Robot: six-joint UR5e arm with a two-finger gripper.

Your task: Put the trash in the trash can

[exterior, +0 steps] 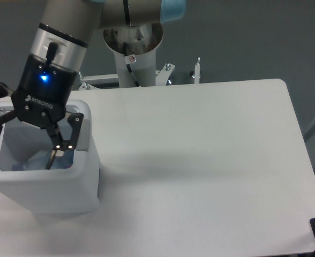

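Trash can at left edge of tabletop, bluish bottle visible down inside. End effector spread wide over the opening, gripping nothing. Best lifted straight up, fingers kept clear of rim, avoiding any nudge to bin.

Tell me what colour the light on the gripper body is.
Blue. A small glowing light on the black gripper body, clear in the fixed camera view, above the white trash can.
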